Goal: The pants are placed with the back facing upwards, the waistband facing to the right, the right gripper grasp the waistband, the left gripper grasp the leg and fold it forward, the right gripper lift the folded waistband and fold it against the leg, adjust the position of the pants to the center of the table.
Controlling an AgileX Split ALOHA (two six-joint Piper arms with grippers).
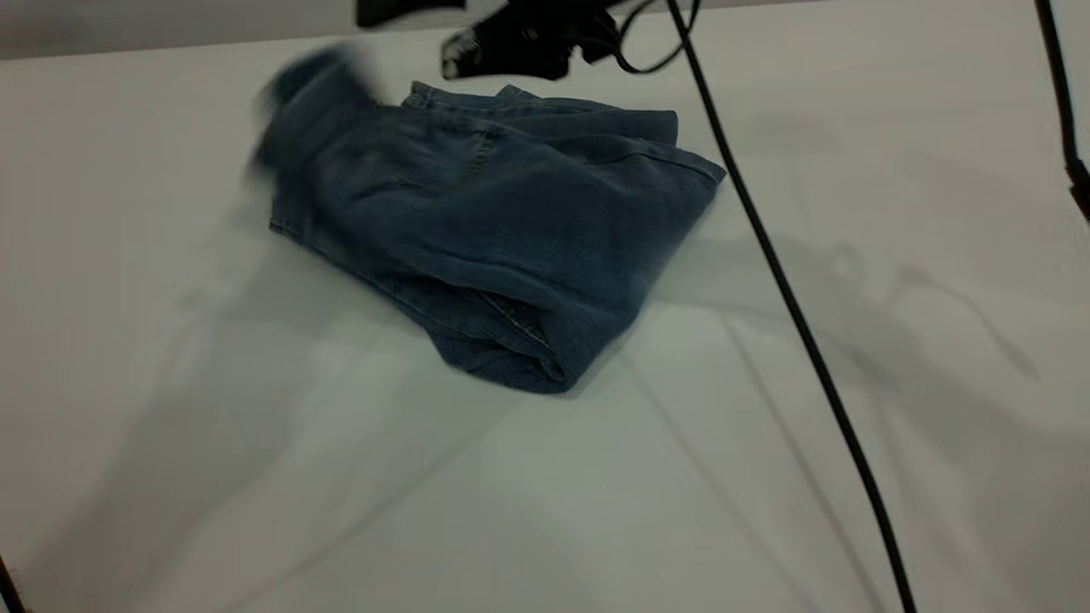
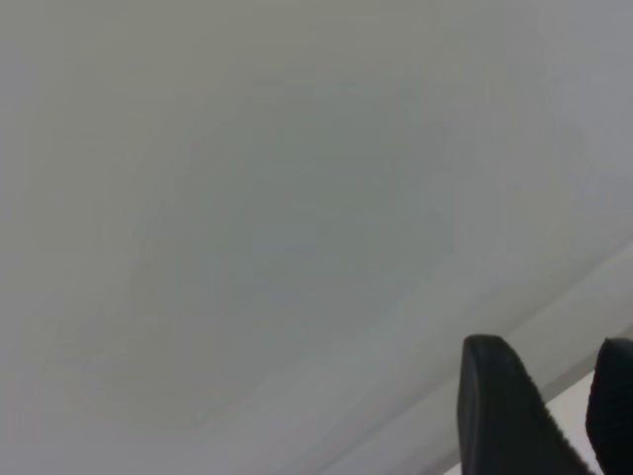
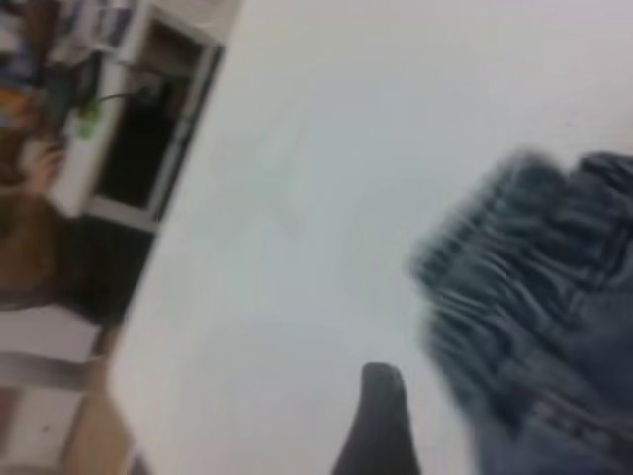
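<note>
the folded pants lie on the counter. the left hand hangs open over bare counter. the right hand is beside the waistband; i cannot tell its grip.

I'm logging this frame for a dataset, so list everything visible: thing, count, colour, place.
pants: one, blue denim, folded into a bundle on the table, toward the far side
waistband: one, ruched blue, at the bundle's left end in the exterior view
table: one, white-grey, fills the view
cables: two, black, crossing the right side
shelving: beyond the table edge
left gripper: black, over bare table
right gripper: black, beside the waistband
</note>
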